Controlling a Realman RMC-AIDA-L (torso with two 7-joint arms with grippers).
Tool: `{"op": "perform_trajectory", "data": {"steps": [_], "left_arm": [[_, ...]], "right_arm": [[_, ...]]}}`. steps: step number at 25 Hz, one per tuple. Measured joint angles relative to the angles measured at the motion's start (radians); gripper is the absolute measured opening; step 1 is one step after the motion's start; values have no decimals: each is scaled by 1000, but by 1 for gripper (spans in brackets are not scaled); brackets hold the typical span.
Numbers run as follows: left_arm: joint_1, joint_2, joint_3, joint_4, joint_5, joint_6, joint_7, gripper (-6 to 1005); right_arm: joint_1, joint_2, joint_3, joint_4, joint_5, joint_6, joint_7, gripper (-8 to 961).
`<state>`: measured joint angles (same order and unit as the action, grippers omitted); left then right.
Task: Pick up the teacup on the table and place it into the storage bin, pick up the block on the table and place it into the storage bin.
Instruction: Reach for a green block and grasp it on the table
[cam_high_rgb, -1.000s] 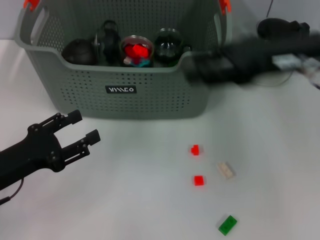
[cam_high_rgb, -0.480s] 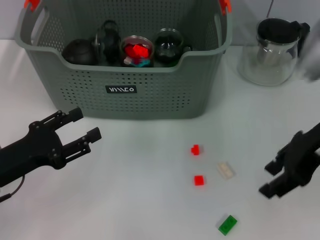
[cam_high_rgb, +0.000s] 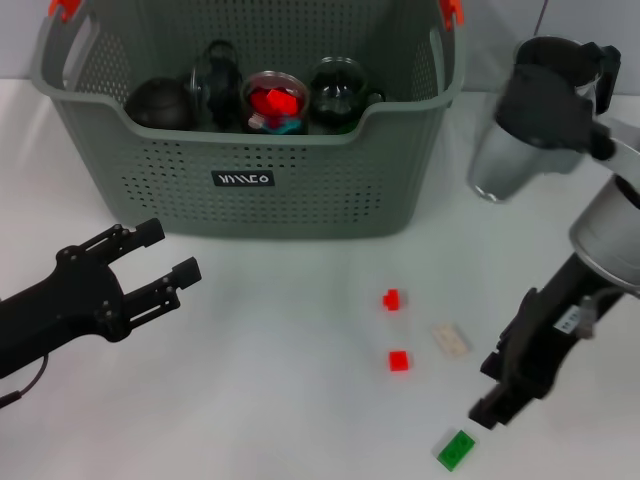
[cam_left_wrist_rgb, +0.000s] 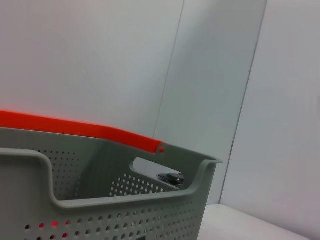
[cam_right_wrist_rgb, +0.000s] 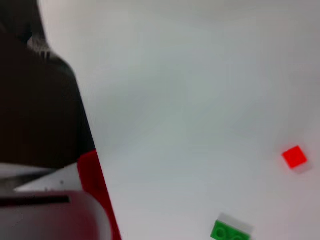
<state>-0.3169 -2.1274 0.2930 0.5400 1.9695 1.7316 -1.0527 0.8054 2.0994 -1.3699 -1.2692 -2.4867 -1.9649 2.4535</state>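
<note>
The grey storage bin (cam_high_rgb: 300, 190) stands at the back, and its rim and orange clip (cam_left_wrist_rgb: 80, 131) fill the left wrist view. Inside it are a dark teapot (cam_high_rgb: 158, 103) and glass teacups; one teacup (cam_high_rgb: 272, 100) holds red pieces. Several small blocks lie on the table: two red blocks (cam_high_rgb: 391, 298) (cam_high_rgb: 399, 361), a beige block (cam_high_rgb: 452, 340) and a green block (cam_high_rgb: 455, 449). My right gripper (cam_high_rgb: 488, 392) hovers open just right of and above the green block (cam_right_wrist_rgb: 230, 231). My left gripper (cam_high_rgb: 165, 262) is open and empty, in front of the bin's left side.
A glass pitcher (cam_high_rgb: 500, 160) with a black lid stands right of the bin, partly hidden behind my right arm. The table is white, with bare surface between the two arms.
My right arm has swung from beside the bin down to the table's front right and moved left toward the green block. The left arm has not moved.
</note>
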Motion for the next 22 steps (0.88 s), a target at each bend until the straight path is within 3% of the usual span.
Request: {"op": "perform_trajectory", "data": {"steps": [8, 17, 22], "left_arm": [[-1, -1, 0, 0, 0, -15, 3, 752], [-6, 1, 0, -9, 1, -45, 5, 752], [-8, 2, 0, -15, 5, -54, 5, 752]], "right_arm": [[24, -1, -1, 60, -14, 57, 286, 564], [16, 7, -132, 153, -11, 128, 377, 541], [22, 7, -152, 158, -11, 150, 420, 541]]}}
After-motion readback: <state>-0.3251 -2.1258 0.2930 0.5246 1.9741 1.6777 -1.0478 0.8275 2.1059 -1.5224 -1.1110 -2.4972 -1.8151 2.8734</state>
